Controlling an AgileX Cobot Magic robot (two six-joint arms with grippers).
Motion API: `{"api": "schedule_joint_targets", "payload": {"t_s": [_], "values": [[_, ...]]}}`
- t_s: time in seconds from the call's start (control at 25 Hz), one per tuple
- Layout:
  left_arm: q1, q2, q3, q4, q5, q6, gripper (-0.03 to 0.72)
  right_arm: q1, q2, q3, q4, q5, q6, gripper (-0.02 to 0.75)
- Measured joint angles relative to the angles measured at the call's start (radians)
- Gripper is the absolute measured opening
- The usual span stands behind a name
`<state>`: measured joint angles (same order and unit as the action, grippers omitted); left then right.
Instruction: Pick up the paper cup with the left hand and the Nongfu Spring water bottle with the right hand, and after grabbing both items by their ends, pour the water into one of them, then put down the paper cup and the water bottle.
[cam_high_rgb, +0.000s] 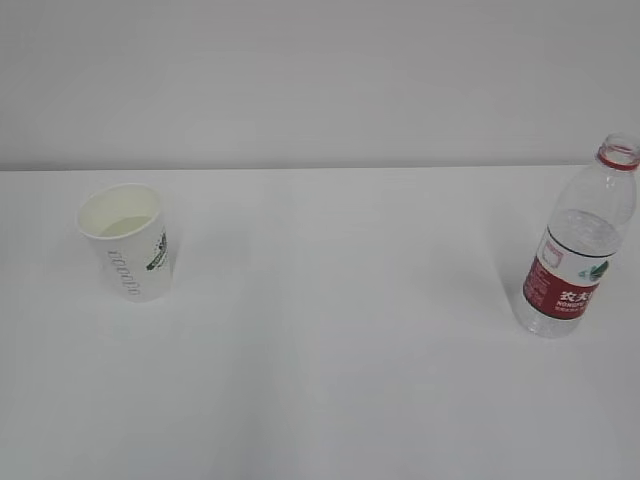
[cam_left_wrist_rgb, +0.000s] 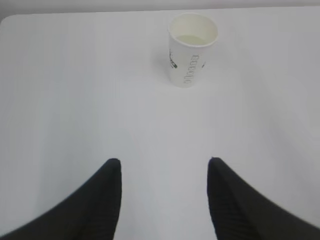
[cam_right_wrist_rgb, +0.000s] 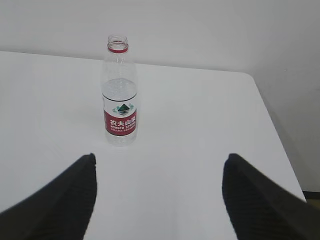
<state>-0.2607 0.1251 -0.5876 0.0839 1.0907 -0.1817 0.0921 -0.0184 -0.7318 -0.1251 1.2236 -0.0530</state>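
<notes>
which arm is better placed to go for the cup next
Left. The cup stands upright straight ahead of the left gripper, whose fingers are apart with nothing between them. The right gripper, also open and empty, faces the bottle on the table's far right side instead.

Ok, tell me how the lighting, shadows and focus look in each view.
Exterior view: flat, even light, only faint shadows beside the paper cup and the Nongfu Spring water bottle, overall slightly soft. Left wrist view: cup sharp enough, near black fingers blurred. Right wrist view: bottle label readable, fingers blurred too.
</notes>
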Motion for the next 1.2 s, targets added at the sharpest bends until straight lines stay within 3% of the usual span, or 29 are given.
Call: {"api": "schedule_joint_targets", "payload": {"t_s": [0.52, 1.2], "values": [[0.0, -0.117, 0.0, -0.01, 0.042, 0.068, 0.402, 0.0, 0.0, 0.005, 0.022, -0.015, -0.027, 0.589], [0.0, -0.117, 0.047, -0.015, 0.053, 0.069, 0.4, 0.0, 0.0, 0.21, 0.139, -0.089, -0.029, 0.589]]}}
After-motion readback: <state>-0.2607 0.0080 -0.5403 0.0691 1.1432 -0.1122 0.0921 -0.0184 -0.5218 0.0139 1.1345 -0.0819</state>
